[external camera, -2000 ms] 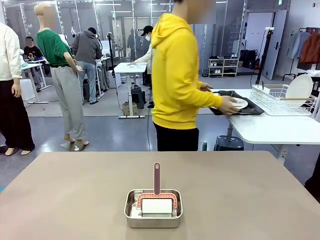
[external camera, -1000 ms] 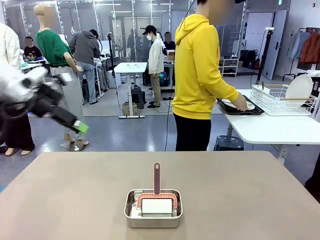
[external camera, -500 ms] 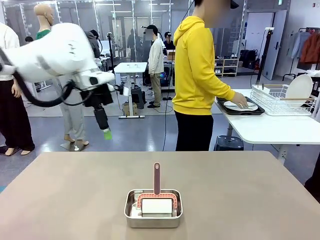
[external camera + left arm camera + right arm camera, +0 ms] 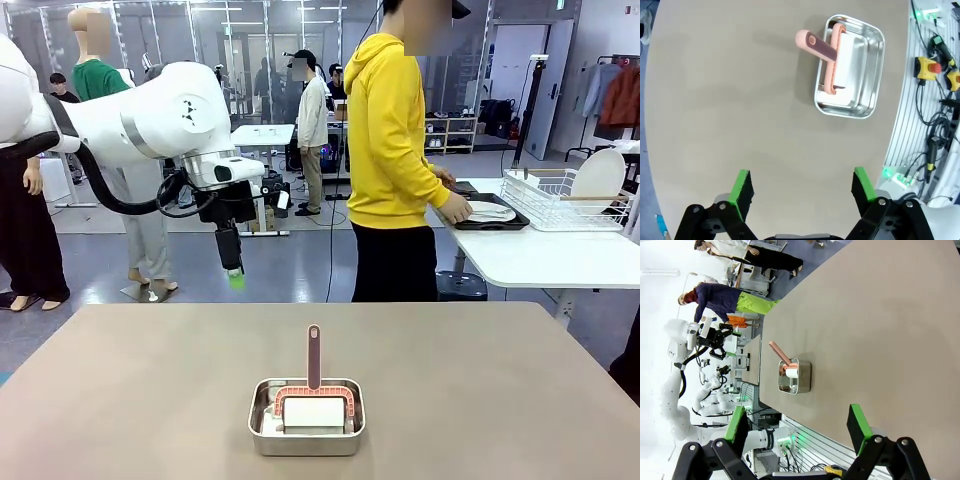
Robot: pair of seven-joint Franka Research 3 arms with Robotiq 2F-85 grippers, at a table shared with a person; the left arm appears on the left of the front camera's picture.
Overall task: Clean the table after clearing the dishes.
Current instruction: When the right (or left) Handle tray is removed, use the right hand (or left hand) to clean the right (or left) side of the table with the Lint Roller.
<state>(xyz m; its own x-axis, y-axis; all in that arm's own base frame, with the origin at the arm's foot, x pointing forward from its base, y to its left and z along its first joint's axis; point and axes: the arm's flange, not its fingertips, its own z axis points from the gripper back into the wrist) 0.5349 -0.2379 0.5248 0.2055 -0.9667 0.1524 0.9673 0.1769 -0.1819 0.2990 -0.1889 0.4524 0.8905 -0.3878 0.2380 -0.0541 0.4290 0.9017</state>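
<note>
The table (image 4: 120,400) fills the near half of the front view. Its grey-brown top is bare except for 1 rectangular steel pan (image 4: 306,418) close to the near edge, about mid-width. The dishes (image 4: 488,210) are off it. A white plate lies in a dark tray (image 4: 505,224) on the white side table (image 4: 560,262) at the far right, with the person's hand (image 4: 456,209) on it. Clearing looks done and wiping not yet begun.

In the pan sits a cleaning tool with a white pad, and its pink handle (image 4: 314,355) leans out over the far rim. The left gripper (image 4: 235,277) hangs above the table's far-left part and points down. Its jaws are spread wide and empty, well apart from the pan. The right gripper (image 4: 796,424) is likewise spread and empty, high off to the side.

The handle is slim and slanted, so a descent that is off its line could nudge it rather than straddle it. The light pan could then skid or tip on the smooth top. A pinch at the very tip might let the pad end swing. I cannot tell whether the pad is wet; if so, lifting it fast could drip.
</note>
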